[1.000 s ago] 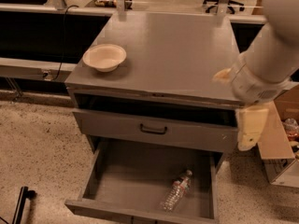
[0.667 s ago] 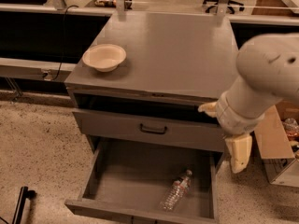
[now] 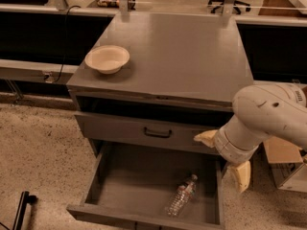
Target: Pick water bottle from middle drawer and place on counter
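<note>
– Counter [image 3: 182, 56] first: what do you have there?
– Bowl [image 3: 107, 58], left side. Your water bottle [image 3: 181, 201] lies in the open middle drawer [image 3: 129, 181], near right; your end effector [image 3: 219, 163] hangs beside the drawer's right wall, fingers spread.

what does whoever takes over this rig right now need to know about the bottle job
Claw: open, empty, at the cabinet's right side above the drawer's right wall, apart from the bottle.
Small clear ribbed plastic water bottle: lying on its side, right front of the wide grey metal middle drawer, cap toward the cabinet.
Flat smooth grey counter: a pale round bowl sits near its front left.
Done: drawer stands open.
Left: reach in, grasp the bottle, lift it, set it on the counter.
</note>
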Tool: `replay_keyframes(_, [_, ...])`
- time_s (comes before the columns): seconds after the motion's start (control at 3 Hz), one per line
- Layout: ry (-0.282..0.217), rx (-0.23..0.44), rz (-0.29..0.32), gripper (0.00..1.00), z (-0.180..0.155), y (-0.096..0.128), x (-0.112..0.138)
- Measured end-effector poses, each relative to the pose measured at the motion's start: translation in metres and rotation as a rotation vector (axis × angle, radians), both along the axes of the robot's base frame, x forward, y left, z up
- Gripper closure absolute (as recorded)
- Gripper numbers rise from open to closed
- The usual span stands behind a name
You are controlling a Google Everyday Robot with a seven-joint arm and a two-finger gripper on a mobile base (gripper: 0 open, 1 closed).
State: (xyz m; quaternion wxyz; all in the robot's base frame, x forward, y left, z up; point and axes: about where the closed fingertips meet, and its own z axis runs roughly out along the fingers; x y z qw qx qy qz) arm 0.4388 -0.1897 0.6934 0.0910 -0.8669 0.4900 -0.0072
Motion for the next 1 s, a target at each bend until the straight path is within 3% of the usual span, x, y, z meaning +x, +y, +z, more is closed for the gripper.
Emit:
replay_keyframes(0.33, [0.012,-0.034,0.107,0.0,-0.024,0.024,0.005])
replay_keyframes(0.67, [0.016,-0.074,0.25,0.0,-0.081,0.047,0.003])
replay_keyframes(1.0, [0.021,-0.076,0.337,0.0,-0.147,0.053,0.006])
